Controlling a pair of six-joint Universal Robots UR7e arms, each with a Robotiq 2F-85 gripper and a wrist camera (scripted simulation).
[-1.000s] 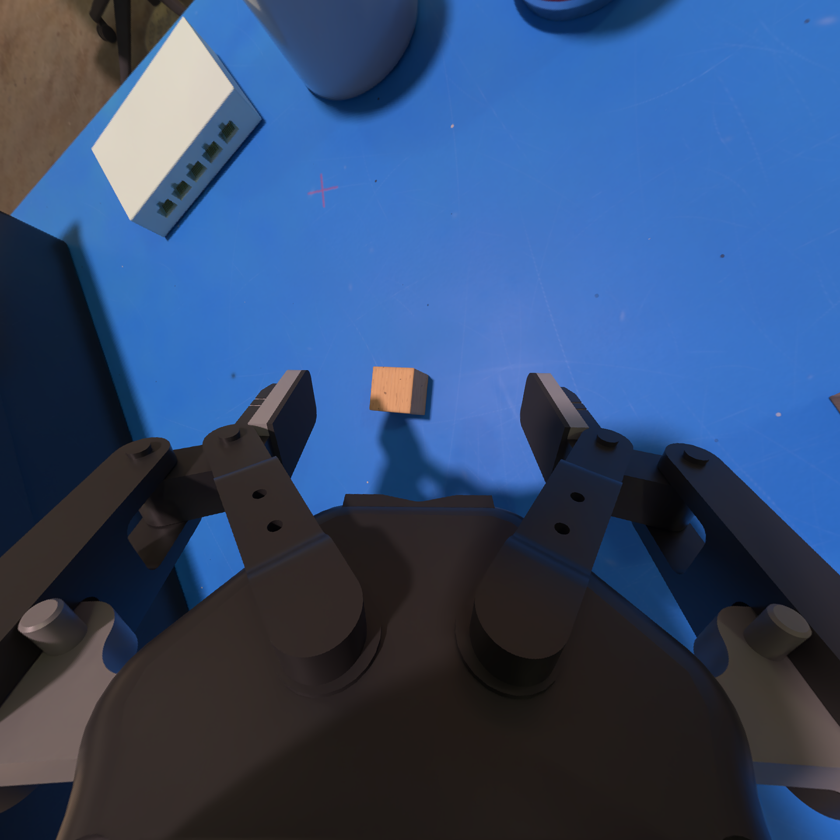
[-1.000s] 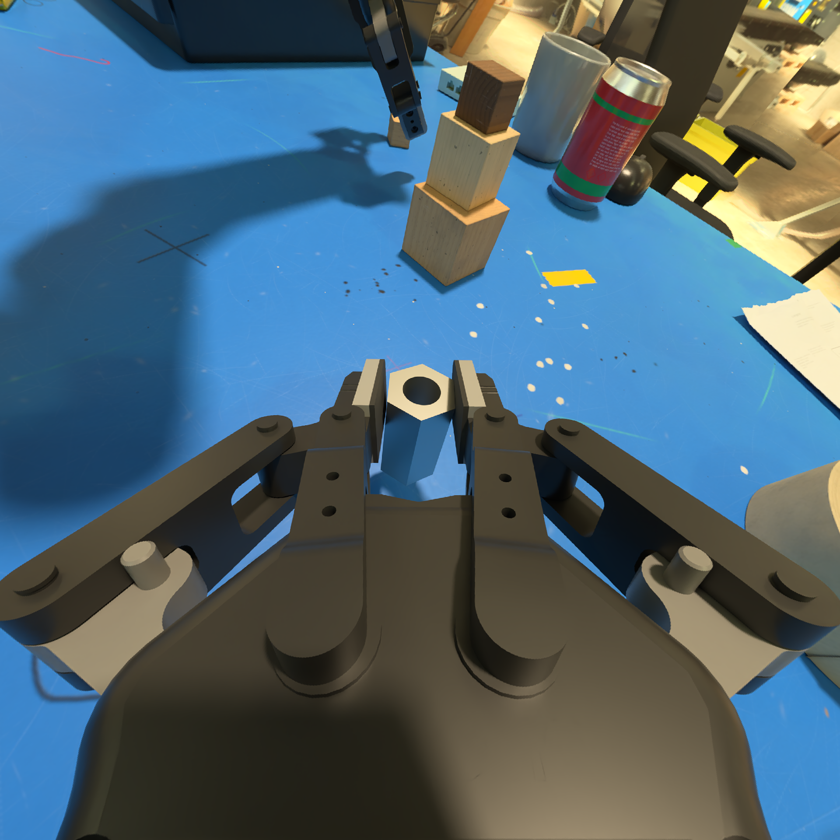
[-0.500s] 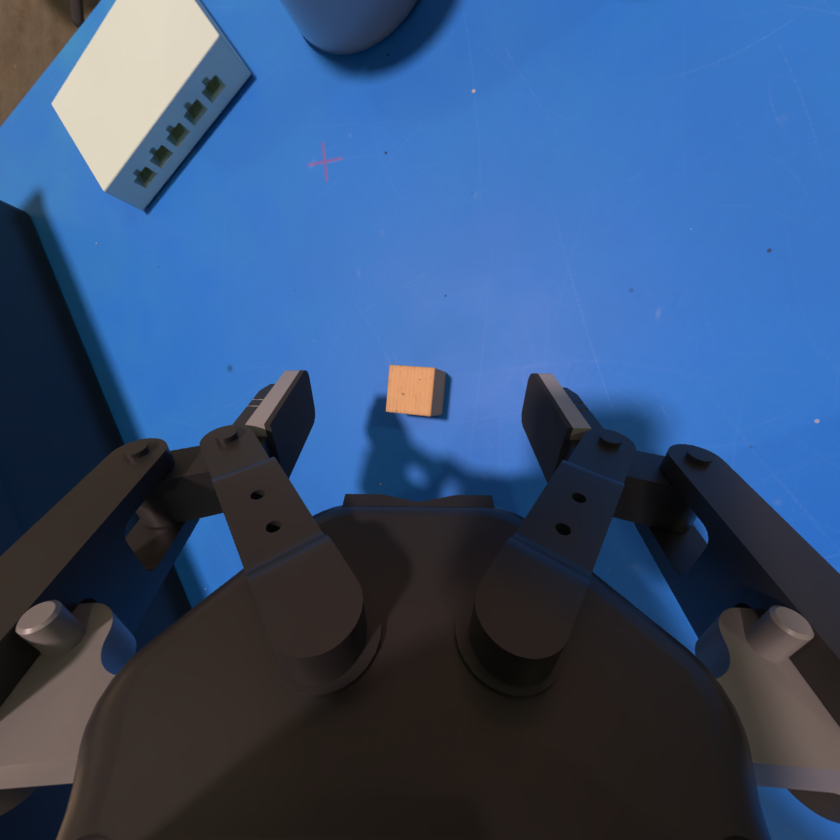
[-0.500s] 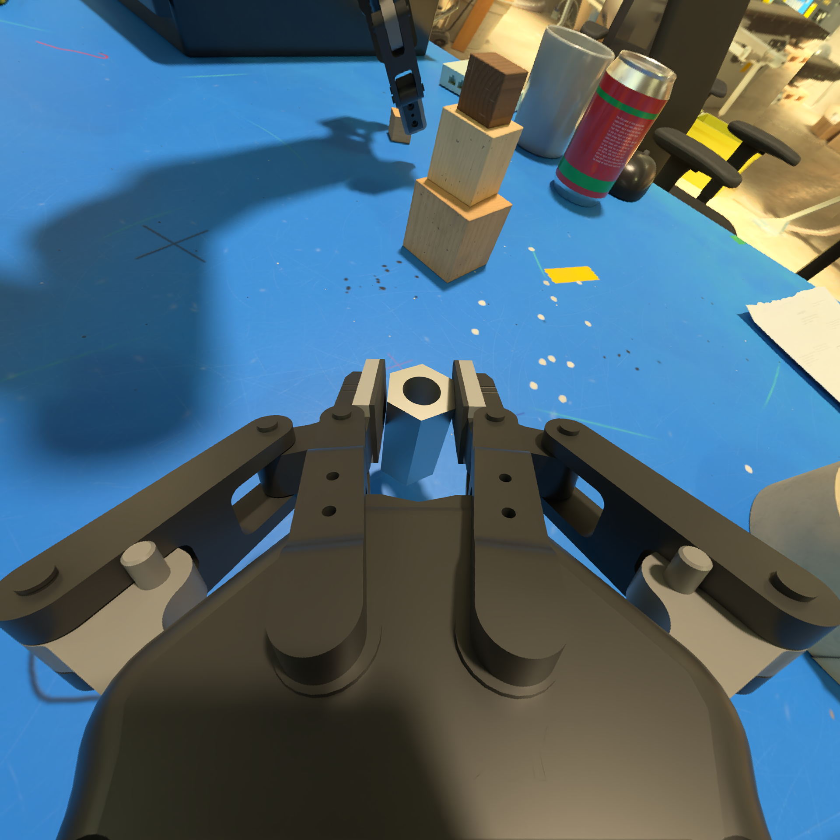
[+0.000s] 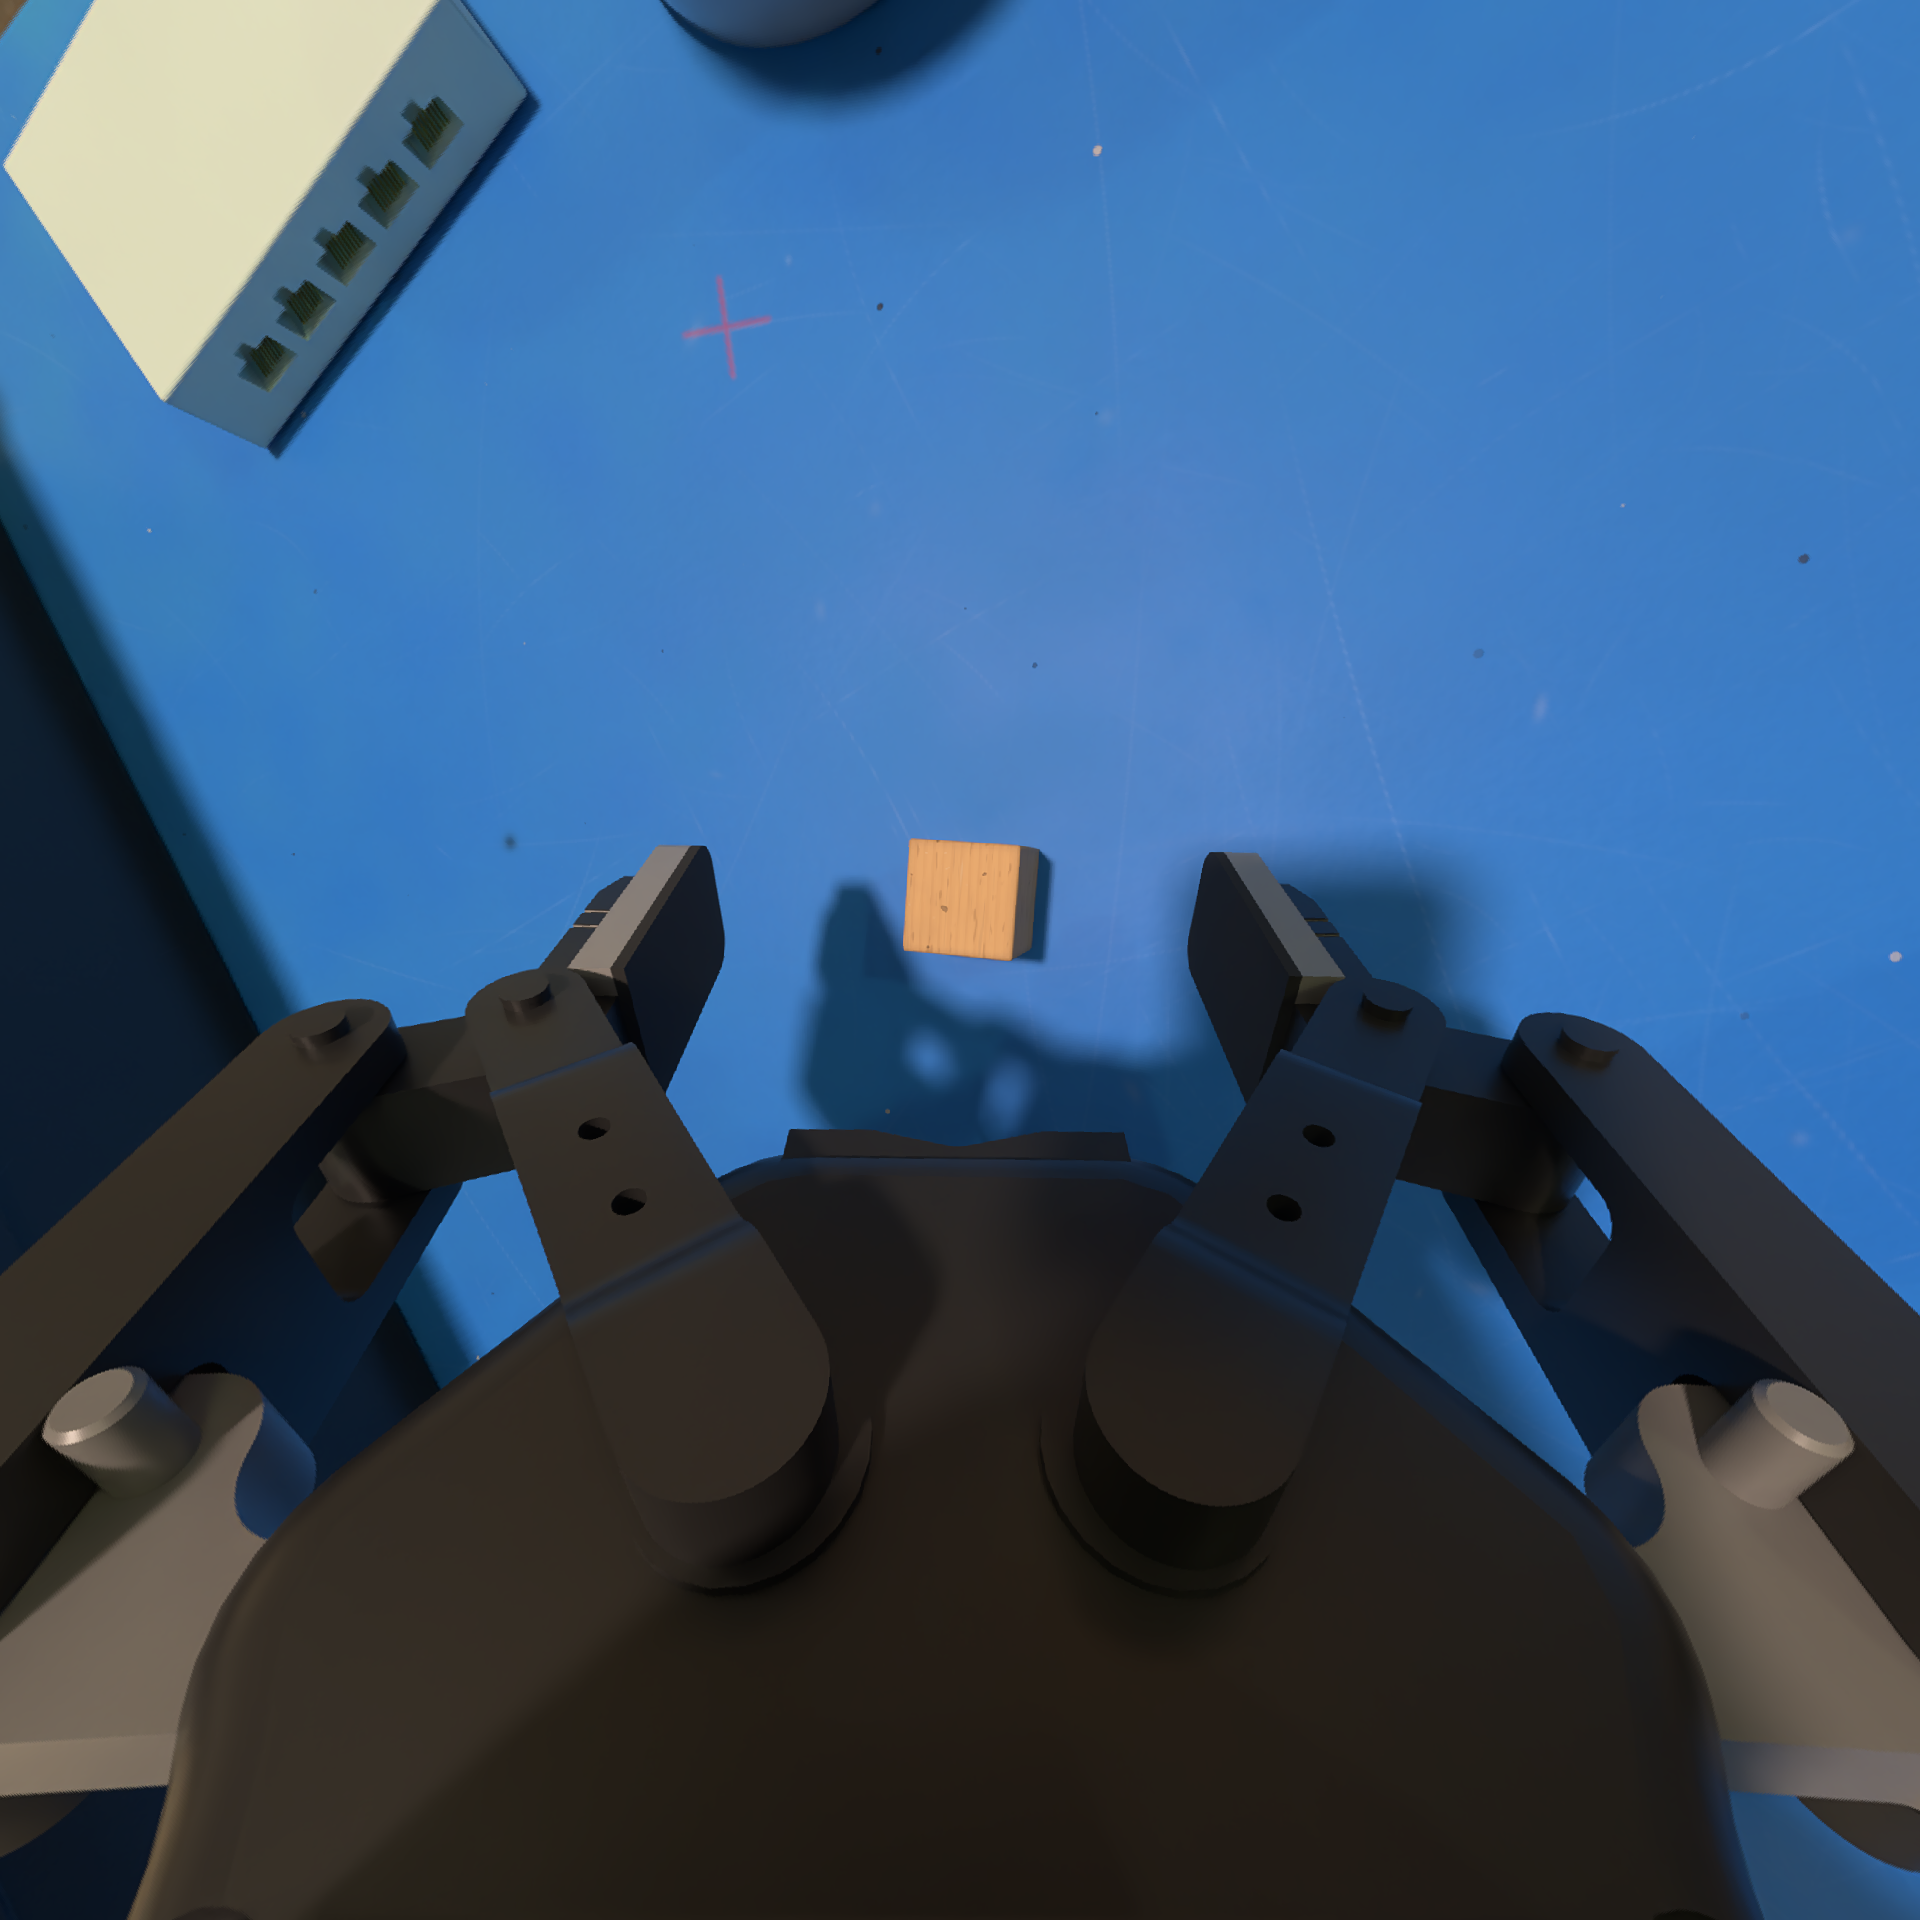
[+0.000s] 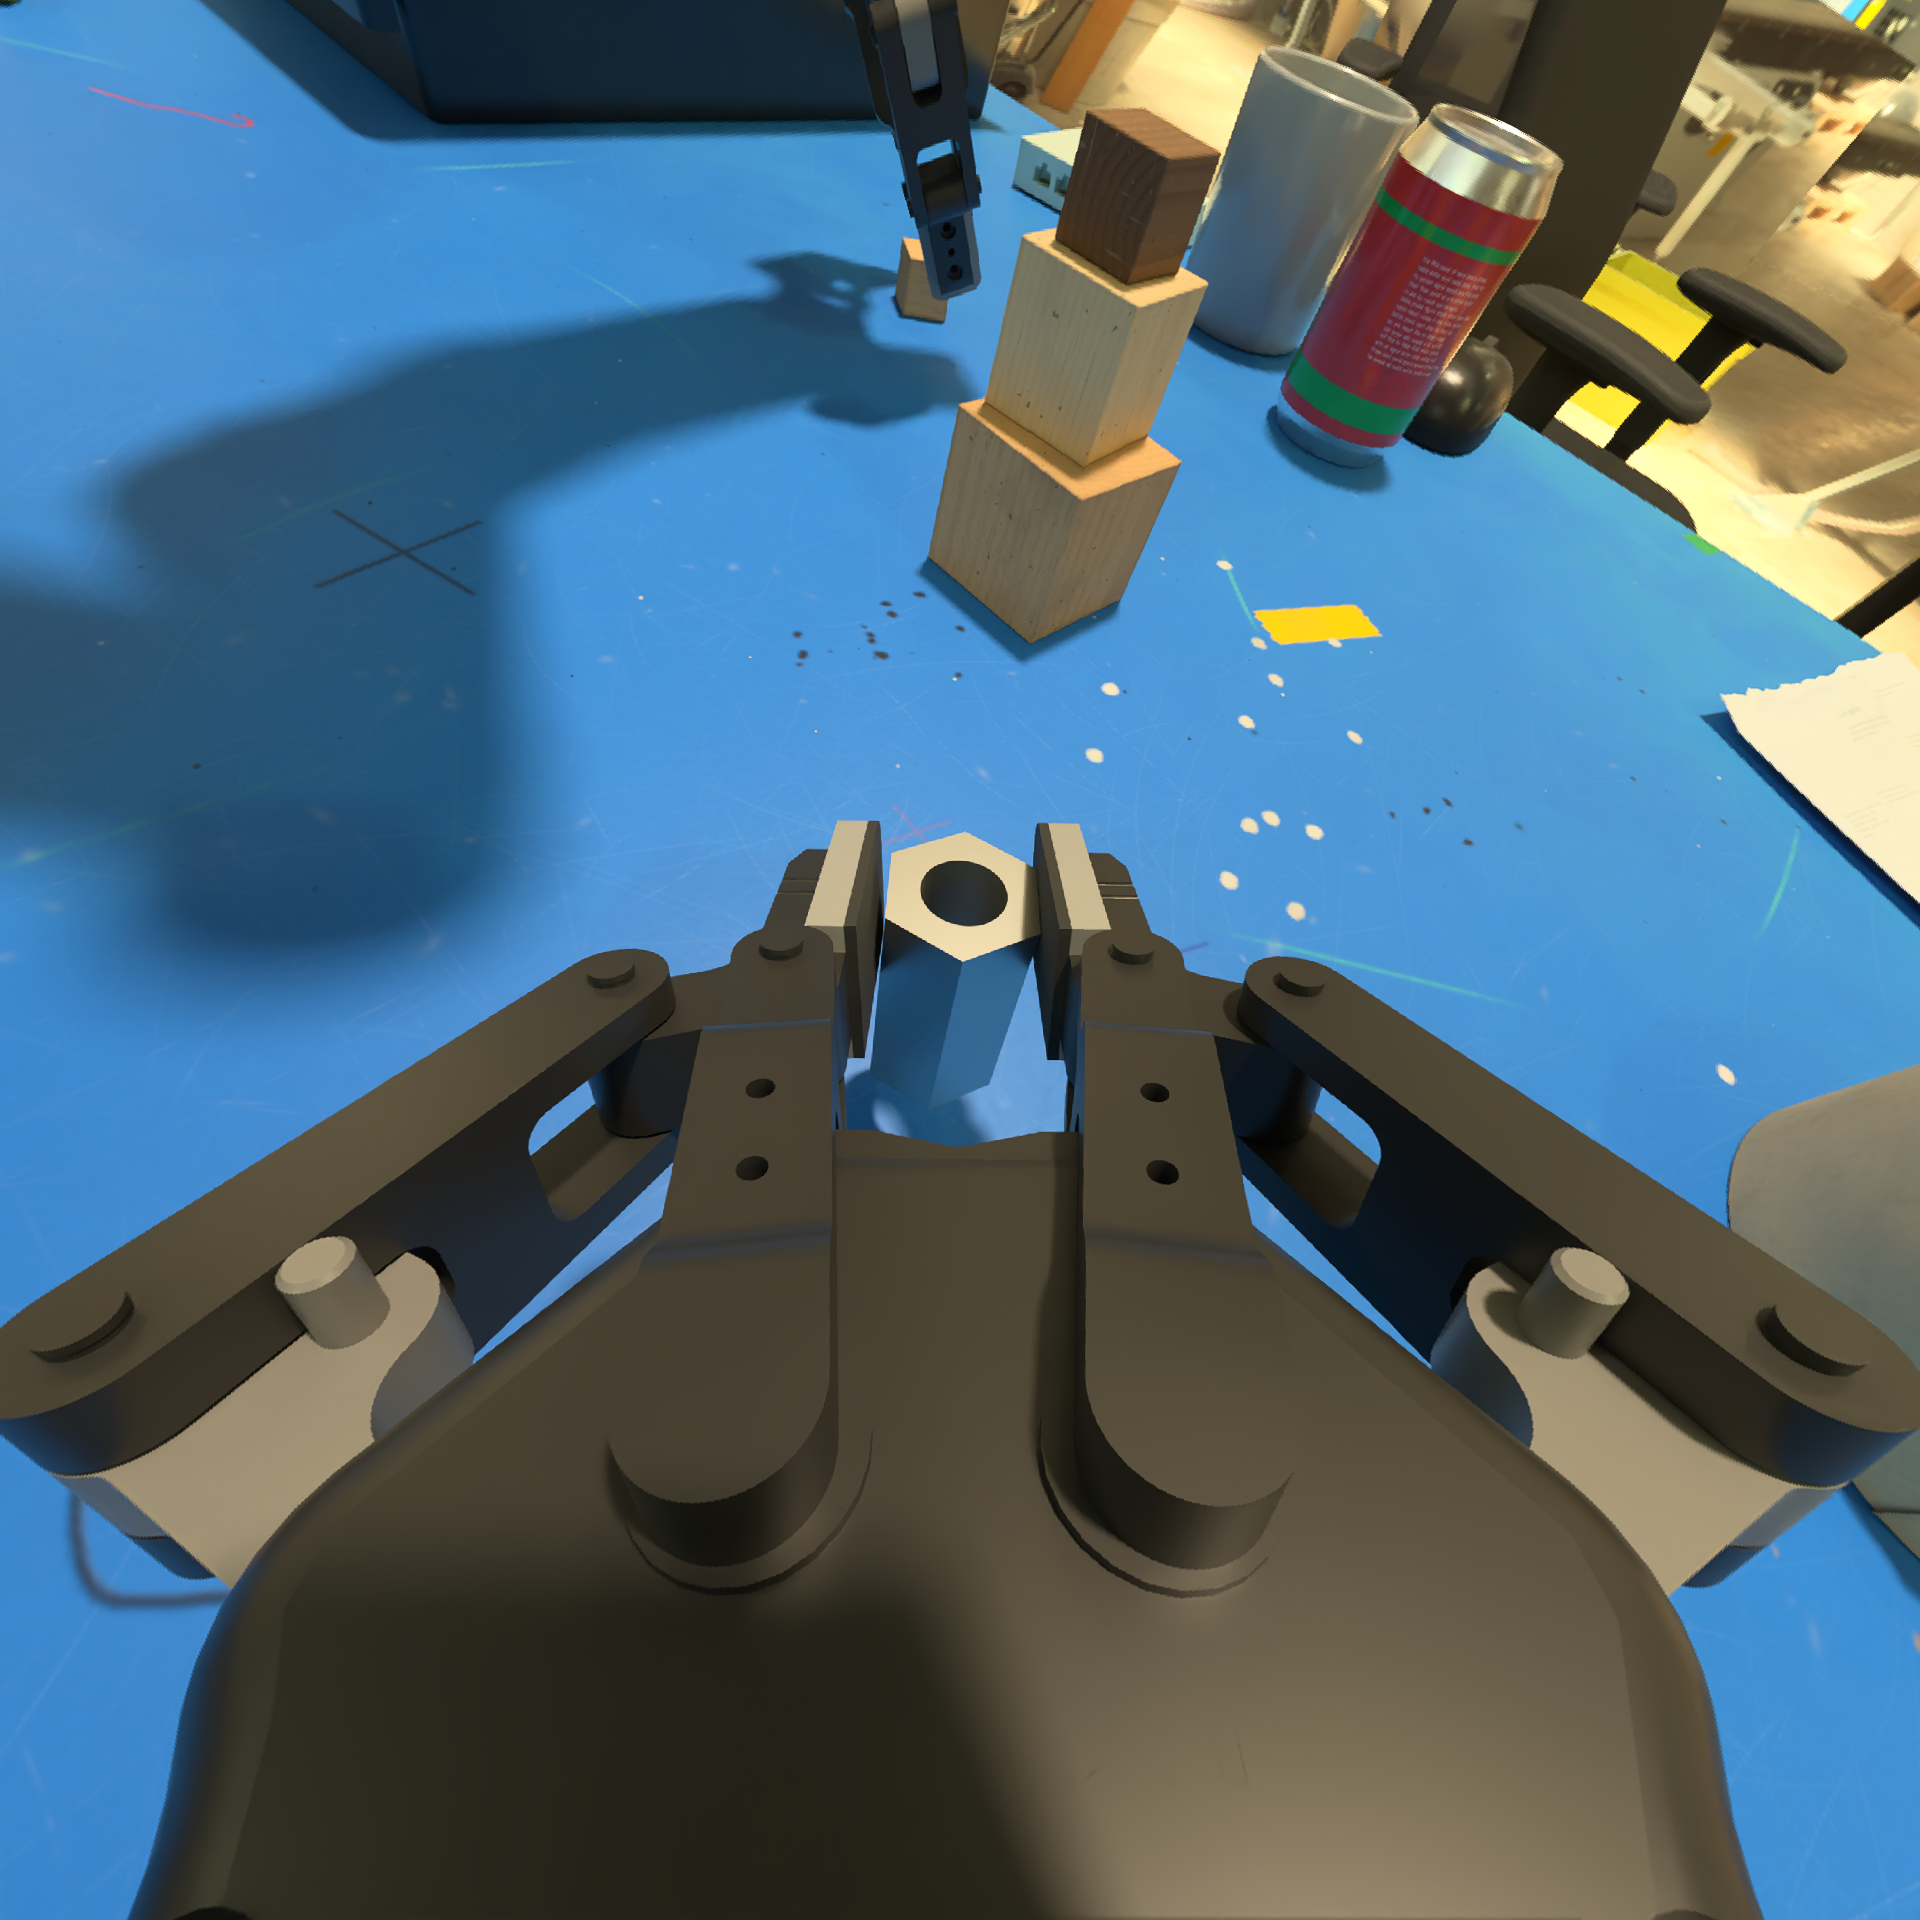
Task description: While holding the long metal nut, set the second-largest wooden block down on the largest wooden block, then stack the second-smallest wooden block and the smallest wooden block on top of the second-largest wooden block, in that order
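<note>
Right gripper (image 6: 958, 902): closed on the long metal nut (image 6: 951, 971), held upright clear of the blue surface (image 6: 623, 779). Left gripper (image 5: 956, 914): jaws spread wide, empty, poised above the smallest wooden block (image 5: 968, 900), which lies on the surface between the finger lines.

Stack: largest wooden block (image 6: 1044, 520), second-largest wooden block (image 6: 1091, 348) and the dark second-smallest wooden block (image 6: 1138, 197) already in order.

Recommendation: descend straight, square the fingers to the block's flat faces, and close gently. Remaining height above the block appears small, though this is hard to judge.
</note>
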